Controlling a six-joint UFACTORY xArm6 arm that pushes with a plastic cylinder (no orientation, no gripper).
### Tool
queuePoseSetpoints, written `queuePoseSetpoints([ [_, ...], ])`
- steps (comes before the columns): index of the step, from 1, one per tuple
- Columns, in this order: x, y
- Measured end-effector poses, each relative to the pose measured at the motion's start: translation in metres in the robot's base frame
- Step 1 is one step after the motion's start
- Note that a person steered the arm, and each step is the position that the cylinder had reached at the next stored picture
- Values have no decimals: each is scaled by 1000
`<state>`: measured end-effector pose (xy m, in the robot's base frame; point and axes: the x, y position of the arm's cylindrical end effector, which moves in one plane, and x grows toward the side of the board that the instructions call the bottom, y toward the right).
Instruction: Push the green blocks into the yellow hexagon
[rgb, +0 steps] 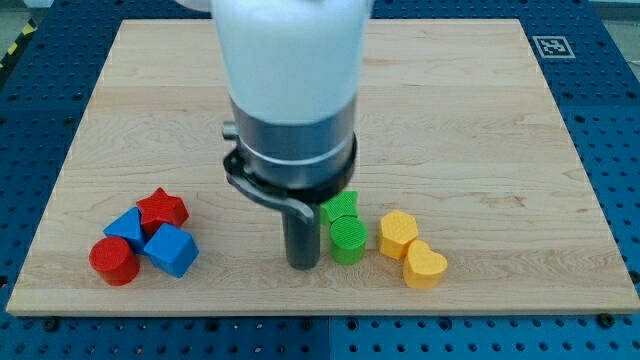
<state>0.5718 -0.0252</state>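
Observation:
Two green blocks sit touching each other just right of the board's lower middle: a green round block (348, 241) in front and a second green block (341, 207) behind it, partly hidden by the arm. The yellow hexagon (397, 234) lies a short gap to their right, with a yellow heart-shaped block (425, 265) touching its lower right. My tip (302, 264) rests on the board directly left of the green round block, close to or touching it.
At the lower left is a cluster: a red star (162, 210), a blue block (127, 226), a blue cube (169, 250) and a red cylinder (113, 260). The wooden board (480, 120) lies on a blue perforated table. A marker tag (550, 46) sits at the top right corner.

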Motion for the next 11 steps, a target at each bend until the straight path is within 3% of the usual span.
queuePoseSetpoints([
  [4,-8,49],
  [6,-21,-35],
  [7,-49,-37],
  [8,-49,-34],
  [11,-49,37],
])
